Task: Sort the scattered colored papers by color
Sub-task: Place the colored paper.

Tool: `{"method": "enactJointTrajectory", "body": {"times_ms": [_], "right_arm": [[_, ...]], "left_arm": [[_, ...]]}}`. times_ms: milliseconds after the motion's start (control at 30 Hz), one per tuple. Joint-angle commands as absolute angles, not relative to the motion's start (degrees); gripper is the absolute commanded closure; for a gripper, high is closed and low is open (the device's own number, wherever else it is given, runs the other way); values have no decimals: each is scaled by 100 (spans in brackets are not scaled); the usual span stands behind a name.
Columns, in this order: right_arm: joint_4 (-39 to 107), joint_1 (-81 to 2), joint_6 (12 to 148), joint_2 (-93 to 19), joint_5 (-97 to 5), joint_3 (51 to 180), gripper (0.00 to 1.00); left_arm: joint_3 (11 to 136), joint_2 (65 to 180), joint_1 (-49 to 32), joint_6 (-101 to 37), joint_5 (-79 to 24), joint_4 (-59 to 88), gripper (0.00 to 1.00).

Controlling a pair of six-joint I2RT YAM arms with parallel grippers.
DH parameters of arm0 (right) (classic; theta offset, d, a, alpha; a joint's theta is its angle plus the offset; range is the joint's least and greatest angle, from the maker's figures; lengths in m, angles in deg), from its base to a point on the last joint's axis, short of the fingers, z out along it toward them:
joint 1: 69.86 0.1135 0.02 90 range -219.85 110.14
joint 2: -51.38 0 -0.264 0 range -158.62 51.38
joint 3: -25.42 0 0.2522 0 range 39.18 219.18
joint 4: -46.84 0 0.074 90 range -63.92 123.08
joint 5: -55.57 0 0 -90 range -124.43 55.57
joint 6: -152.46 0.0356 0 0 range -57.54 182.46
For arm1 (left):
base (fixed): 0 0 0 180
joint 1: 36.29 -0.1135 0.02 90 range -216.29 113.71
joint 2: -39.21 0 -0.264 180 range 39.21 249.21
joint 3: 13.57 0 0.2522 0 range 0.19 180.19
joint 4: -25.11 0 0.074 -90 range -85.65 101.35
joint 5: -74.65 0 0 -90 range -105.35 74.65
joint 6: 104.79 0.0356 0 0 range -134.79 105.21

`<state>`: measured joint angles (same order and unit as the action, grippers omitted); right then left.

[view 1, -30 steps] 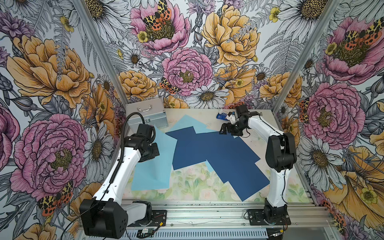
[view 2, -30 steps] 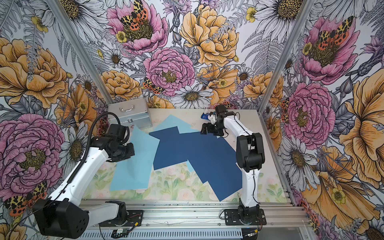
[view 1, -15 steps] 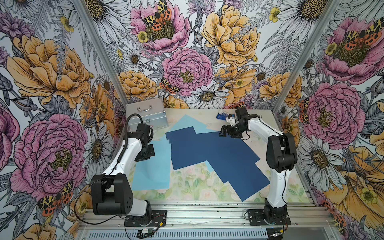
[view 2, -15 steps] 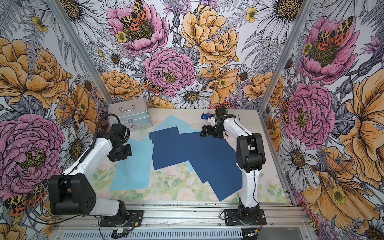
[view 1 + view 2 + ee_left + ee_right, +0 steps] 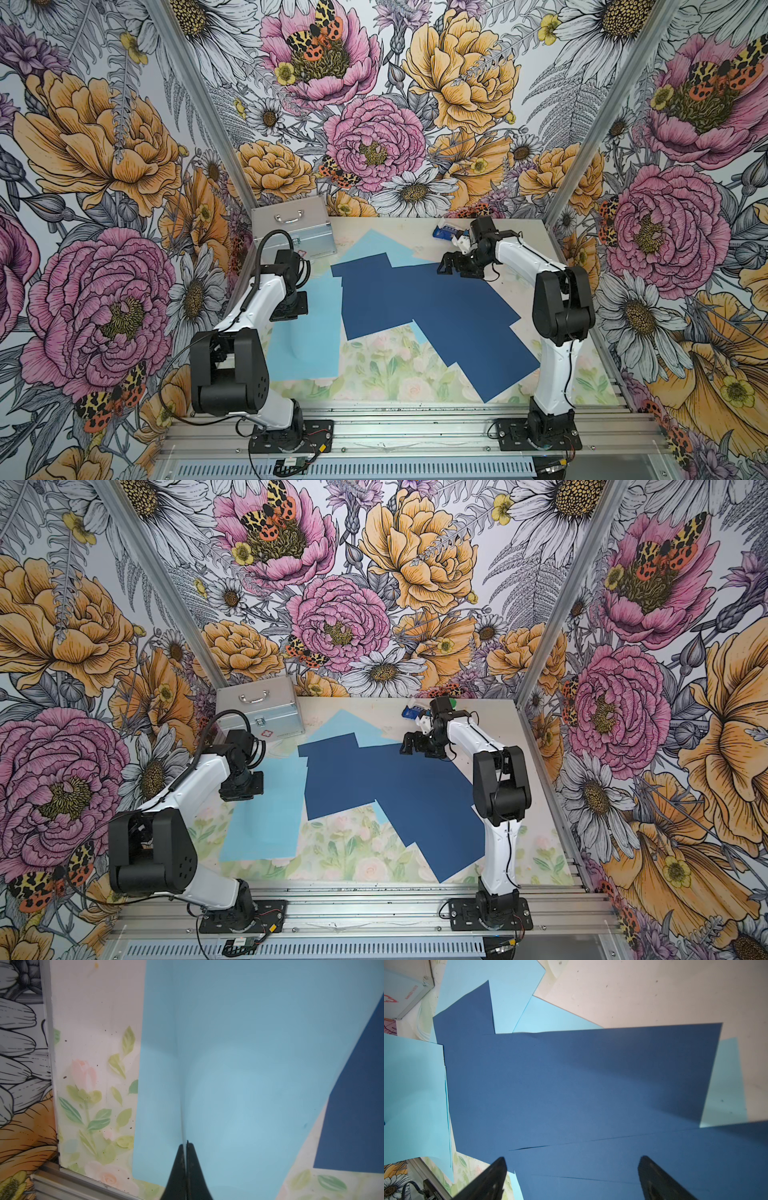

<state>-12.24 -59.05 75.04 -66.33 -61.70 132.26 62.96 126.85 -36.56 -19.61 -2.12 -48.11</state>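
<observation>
on the floral-print counter point(image 5: 386, 374), nearest the rail, a corner of the navy papers point(image 5: 440, 307) juts toward the right arm's base, the dark sheets overlapping one another and fanning across the middle of the surface in both top views. to their left a stack of light blue papers point(image 5: 303, 353) lies flat by the left arm. the left gripper point(image 5: 186, 1147) hangs over that stack, its fingers point(image 5: 176, 1167) pressed together on the raised edge of a light blue sheet point(image 5: 249, 1064), which stands on edge and bows away from them in the left wrist view; the sheet's lower part still meets the pile. farther back, the right gripper point(image 5: 571, 1161) hovers just above the far edge of the navy sheets, its fingers point(image 5: 492, 1178) spread wide with nothing between them. more light blue paper point(image 5: 374, 249) pokes out from under the navy sheets toward the back wall, and a sliver shows at their right edge point(image 5: 724, 1084). a silver case point(image 5: 293, 228) with a handle sits in the far left corner; a red emblem and a line of red lettering show on its side in the right wrist view, too blurred to read. a small blue-and-white packet point(image 5: 444, 230) lies at the far edge, just beside the right arm's wrist; its print is not legible.
</observation>
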Motion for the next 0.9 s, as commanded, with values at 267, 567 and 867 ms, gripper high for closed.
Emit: {"method": "enactJointTrajectory", "body": {"times_ms": [267,567,867], "right_arm": [[-1124,-5887,7597,-6445,-6356,13211,1],[-1122,-5778,7618,-6454,-6371,13210,1],[-1124,-5720,7610,-6514,-6362,13229,1]], "left_arm": [[6317,13074,-3769,-1311,823,-4599,100],[6384,13464,-3831,-1110,728,-4511,100],[6356,13526,-3785,-1214,966,-4516,83]]}}
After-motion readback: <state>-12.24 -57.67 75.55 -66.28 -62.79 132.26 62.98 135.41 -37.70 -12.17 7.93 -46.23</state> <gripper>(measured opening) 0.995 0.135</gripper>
